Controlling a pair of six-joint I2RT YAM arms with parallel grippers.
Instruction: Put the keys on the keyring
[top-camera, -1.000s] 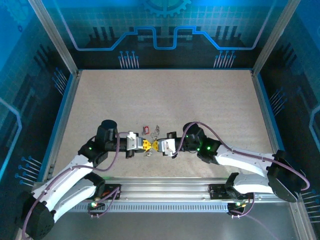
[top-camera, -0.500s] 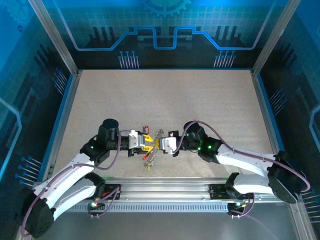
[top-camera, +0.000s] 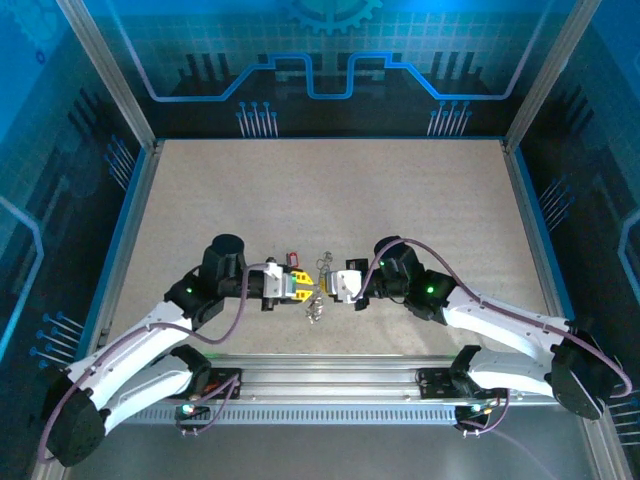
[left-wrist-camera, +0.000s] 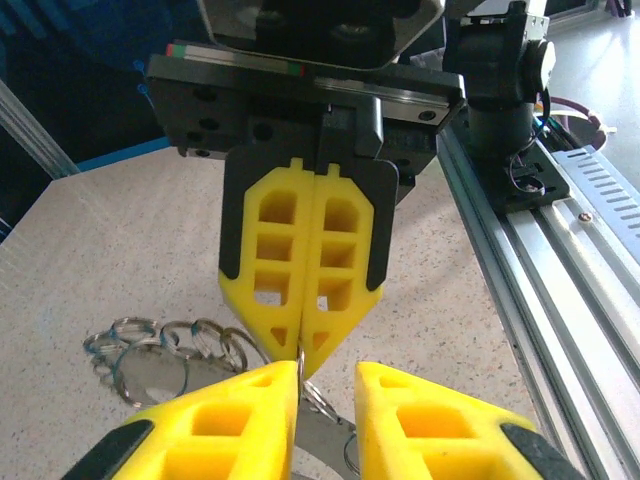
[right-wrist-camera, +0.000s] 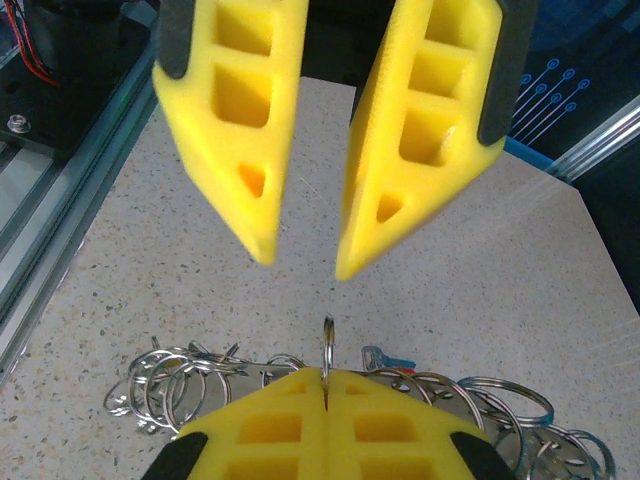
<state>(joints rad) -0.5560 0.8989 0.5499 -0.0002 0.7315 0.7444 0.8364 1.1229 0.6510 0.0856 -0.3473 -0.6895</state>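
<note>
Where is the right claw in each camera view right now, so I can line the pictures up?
Top external: right claw just below centre, tips pointing left.
Left wrist: right claw mid-frame, tips down, shut.
Right wrist: right claw at the bottom edge, shut on a keyring standing edge-on.
Shared landmark: aluminium rail, at the bottom in top external, on the right in left wrist, on the left in right wrist.

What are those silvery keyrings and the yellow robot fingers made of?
The keyrings look like thin polished metal wire: silvery, with bright glints. The yellow fingers look like matte plastic hollowed into open cells, probably moulded or printed.
</note>
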